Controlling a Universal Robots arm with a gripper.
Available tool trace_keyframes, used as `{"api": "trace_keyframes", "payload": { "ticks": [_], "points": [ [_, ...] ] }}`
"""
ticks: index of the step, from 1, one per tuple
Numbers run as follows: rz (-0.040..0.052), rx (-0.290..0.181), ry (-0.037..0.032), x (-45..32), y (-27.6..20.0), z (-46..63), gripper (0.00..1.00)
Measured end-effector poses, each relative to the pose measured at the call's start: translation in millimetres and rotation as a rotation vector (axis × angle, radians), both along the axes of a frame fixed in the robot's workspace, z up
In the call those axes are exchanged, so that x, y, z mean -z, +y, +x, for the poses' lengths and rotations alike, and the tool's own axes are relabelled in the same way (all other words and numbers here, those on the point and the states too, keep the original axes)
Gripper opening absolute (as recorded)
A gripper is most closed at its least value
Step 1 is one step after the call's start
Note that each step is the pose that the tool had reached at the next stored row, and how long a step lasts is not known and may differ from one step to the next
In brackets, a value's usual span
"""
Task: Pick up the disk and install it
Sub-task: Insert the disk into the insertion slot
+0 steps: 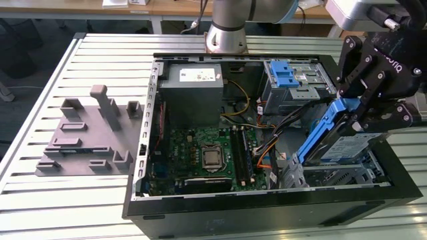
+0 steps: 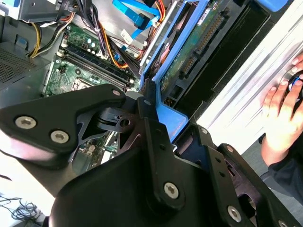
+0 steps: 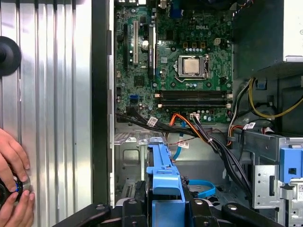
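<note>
Exterior view shows a black computer tower case [image 1: 267, 210] lying open on its side on the ribbed silver metal tabletop [image 1: 80, 200], with the arm's black gripper [image 1: 375, 117] above the case's corner at the exterior view's right. Its 2 fingers [image 2: 154, 137] are clenched on the flat rectangular silver-metal disk [image 1: 347, 145] with a white-and-blue label, gripping it by the blue plastic rails that frame it. The disk is tilted, with its upper end at the gripper and its lower end down at the silver metal drive cage [image 1: 337, 175] in that corner of the case; I cannot tell whether it touches the cage. Elsewhere in the case lie the green motherboard [image 1: 200, 150], a grey metal power supply box [image 1: 193, 92] with 1 small white sticker, and a blue ridged plastic tab [image 1: 287, 75]. A grey plastic fixture [image 1: 87, 140] with upright pegs sits on the tabletop outside the case, at the exterior view's left. In both wrist views a person's hand [image 3: 12, 158] rests on the tabletop beside the case, against a small round black object [image 3: 7, 191].
</note>
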State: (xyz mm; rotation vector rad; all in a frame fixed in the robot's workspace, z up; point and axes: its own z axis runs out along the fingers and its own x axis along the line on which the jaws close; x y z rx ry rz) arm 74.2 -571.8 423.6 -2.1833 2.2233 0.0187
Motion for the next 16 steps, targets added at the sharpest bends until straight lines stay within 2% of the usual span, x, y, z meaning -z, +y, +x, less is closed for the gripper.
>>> {"api": "trace_keyframes", "payload": {
  "ticks": [6,16],
  "points": [
    [0.0000,0.000,0.0000,9.9,0.0,0.0,0.36],
    [0.0001,0.000,0.0000,20.2,0.0,0.1,0.36]
  ]
}}
